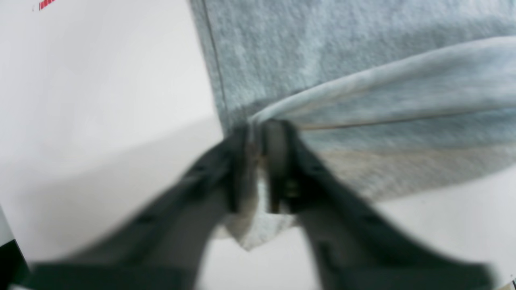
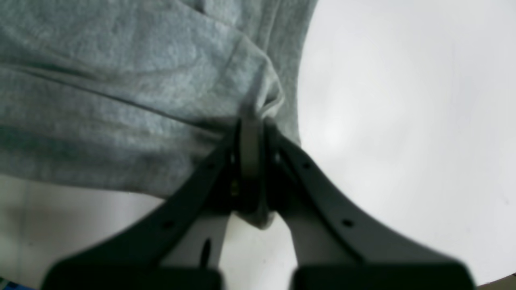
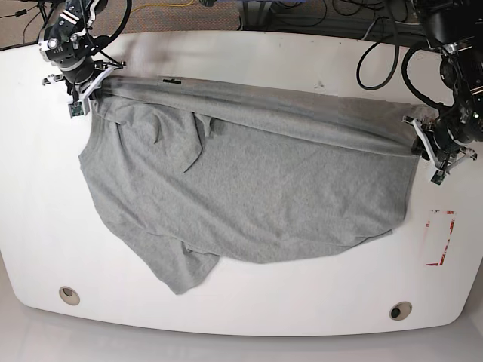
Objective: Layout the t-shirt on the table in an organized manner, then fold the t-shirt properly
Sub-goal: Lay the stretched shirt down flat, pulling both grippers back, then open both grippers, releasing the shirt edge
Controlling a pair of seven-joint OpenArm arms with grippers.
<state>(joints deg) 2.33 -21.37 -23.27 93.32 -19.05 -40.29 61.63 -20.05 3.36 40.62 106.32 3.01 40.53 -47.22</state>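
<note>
Spreading across most of the white counter [image 3: 249,60], one heather-grey t-shirt [image 3: 256,196] lies with its far edge pulled into a long taut ridge that runs between the two arms, while the rest of the cloth rests in loose, creased folds on the surface, a sleeve-like flap drooping toward the near edge. No lettering shows on the visible side.

Two arms work it, one at each end of that ridge. In the base view the right arm sits at the far left corner of the cloth and the left arm at the cloth's right end.

The right fingers [image 2: 250,129] are clenched on the t-shirt: in the right wrist view a bunched corner of grey fabric is pinched tight between them, a small tuft hanging out below the pinch, with the bulk of the shirt spreading off to the left of the pinch and bare counter to the right.

The left fingers [image 1: 260,133] also have cloth between them. The left wrist view is blurred, yet a hemmed fold runs straight into the tips and a pale corner hangs below; a narrow gap shows lower between them, so whether they are gripping firmly or letting go I cannot tell.

Two small round grommet holes [image 3: 69,294] sit near the counter's near edge, and one red-outlined rectangle mark [image 3: 440,238] lies just beyond the shirt's right side.
</note>
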